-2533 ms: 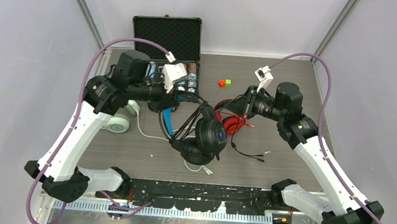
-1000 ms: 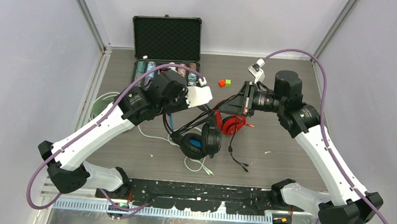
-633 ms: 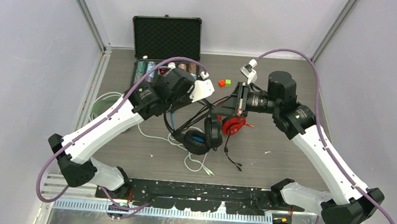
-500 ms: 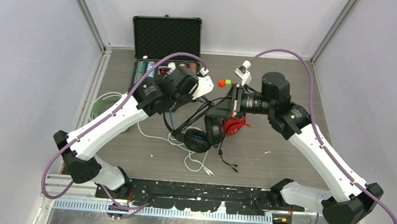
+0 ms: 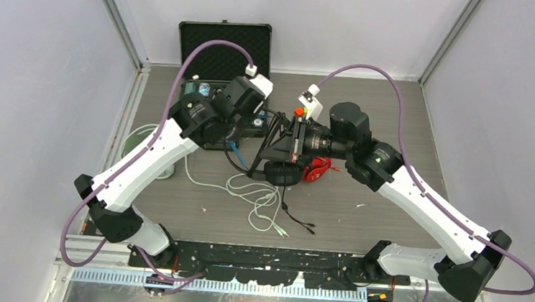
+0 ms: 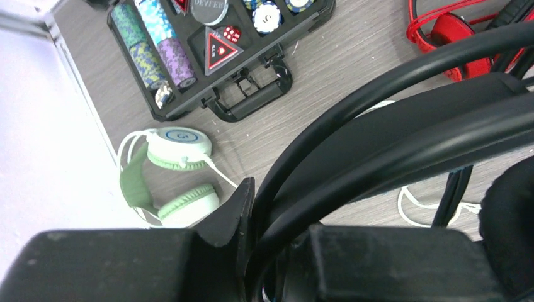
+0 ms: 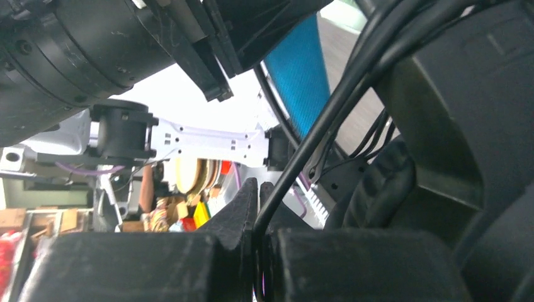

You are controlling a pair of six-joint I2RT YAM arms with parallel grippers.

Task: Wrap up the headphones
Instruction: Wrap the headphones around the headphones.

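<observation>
- Top external view: black headphones (image 5: pixel 282 170) hang just in front of the case (image 5: pixel 222 50), between both arms.
- Hold: left gripper (image 6: pixel 252 211) pinched on their headband (image 6: pixel 403 119); right gripper (image 7: pixel 258 207) pinched on their thin cable (image 7: pixel 315 141).
- Judgement: light. Band stiff but springy, a good hold. Cable limp, slick, likely to slide; grip it near the earcup (image 6: pixel 507 233).
- Red headphones (image 6: pixel 450 28) front-right of case, green headphones (image 6: pixel 173 170) front-left.
- Writing: token (image 6: pixel 209 7) in case reads roughly "DEVTEE", uncertain. No brand legible on headphones.
</observation>
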